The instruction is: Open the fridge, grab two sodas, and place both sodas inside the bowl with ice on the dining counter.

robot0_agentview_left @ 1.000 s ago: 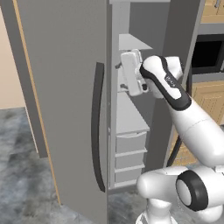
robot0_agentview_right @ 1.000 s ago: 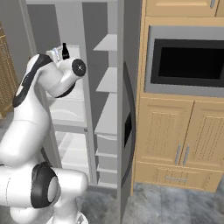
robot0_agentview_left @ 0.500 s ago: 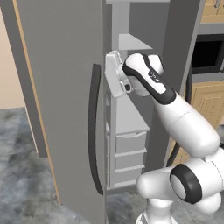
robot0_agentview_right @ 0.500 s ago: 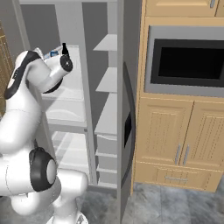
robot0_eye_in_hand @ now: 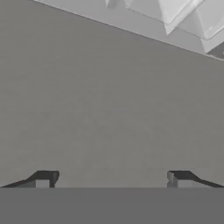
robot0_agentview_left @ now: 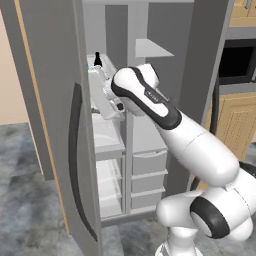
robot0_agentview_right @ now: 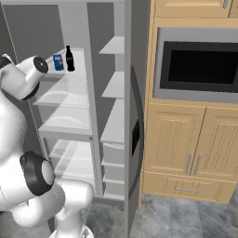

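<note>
Here, in the left base view, the fridge [robot0_agentview_left: 55, 100] stands with its left door swung open, the long black handle [robot0_agentview_left: 75, 160] running down the door's outer face. The white arm [robot0_agentview_left: 175, 135] reaches up from the lower right into the opening, its hand pressed close to the door's inner edge. The gripper itself is partly hidden behind the hand and the door here. A dark bottle [robot0_agentview_left: 97, 60] shows on a shelf just above the hand. White shelves and drawers [robot0_agentview_left: 147, 170] fill the lower part of the fridge.

In the right base view, the fridge interior is open. A soda [robot0_agentview_right: 58, 62] stands on an upper white shelf [robot0_agentview_right: 65, 74], just beside the dark bottle [robot0_agentview_right: 69, 58], which is to its right. Only one can is plain to see. The arm's elbow [robot0_agentview_right: 28, 76] sits at the left, below the level of that shelf. To the right of the fridge are a microwave [robot0_agentview_right: 200, 67] and light wood cabinets [robot0_agentview_right: 190, 153].

In the hand view, the gripper [robot0_eye_in_hand: 111, 179] is spread wide with nothing between its fingertips [robot0_eye_in_hand: 43, 177]. A flat grey fridge surface lies right in front of it, and white shelving [robot0_eye_in_hand: 183, 15] shows at the top right corner.
</note>
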Motion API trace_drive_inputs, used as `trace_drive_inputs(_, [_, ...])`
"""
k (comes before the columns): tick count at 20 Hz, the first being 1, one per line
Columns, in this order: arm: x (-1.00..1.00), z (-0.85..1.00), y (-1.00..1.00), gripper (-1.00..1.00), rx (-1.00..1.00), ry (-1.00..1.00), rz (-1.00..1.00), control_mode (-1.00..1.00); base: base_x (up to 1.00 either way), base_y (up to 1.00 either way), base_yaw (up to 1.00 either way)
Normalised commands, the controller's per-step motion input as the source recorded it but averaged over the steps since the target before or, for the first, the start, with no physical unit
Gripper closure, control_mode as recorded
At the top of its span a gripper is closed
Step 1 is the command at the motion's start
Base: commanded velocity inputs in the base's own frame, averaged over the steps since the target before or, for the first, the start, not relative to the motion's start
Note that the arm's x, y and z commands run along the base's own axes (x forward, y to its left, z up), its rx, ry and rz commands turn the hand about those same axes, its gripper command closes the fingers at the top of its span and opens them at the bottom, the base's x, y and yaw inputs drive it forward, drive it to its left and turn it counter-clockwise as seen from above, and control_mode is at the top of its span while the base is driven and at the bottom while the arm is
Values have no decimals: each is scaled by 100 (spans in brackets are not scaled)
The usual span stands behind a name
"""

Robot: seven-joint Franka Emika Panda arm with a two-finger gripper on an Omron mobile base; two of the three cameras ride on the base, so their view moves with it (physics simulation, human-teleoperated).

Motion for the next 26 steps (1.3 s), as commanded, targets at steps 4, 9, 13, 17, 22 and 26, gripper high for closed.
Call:
trace_drive_inputs(4, [-19, -8, 99, -100, -5, -1, 14, -100, 0, 0, 0])
trace_drive_inputs(9, [0, -10, 48, -100, -2, 4, 5, -100, 0, 0, 0])
trace_drive_inputs(13, [-9, -8, -16, -100, -4, 0, 0, -100, 0, 0, 0])
trace_drive_inputs(17, [-65, 8, -84, -100, 0, -13, 0, -100, 0, 0, 0])
trace_drive_inputs(22, [-75, 20, -79, -100, -9, -18, -4, -100, 0, 0, 0])
trace_drive_inputs(26, [-73, 12, -61, -100, -14, -17, -14, -100, 0, 0, 0])
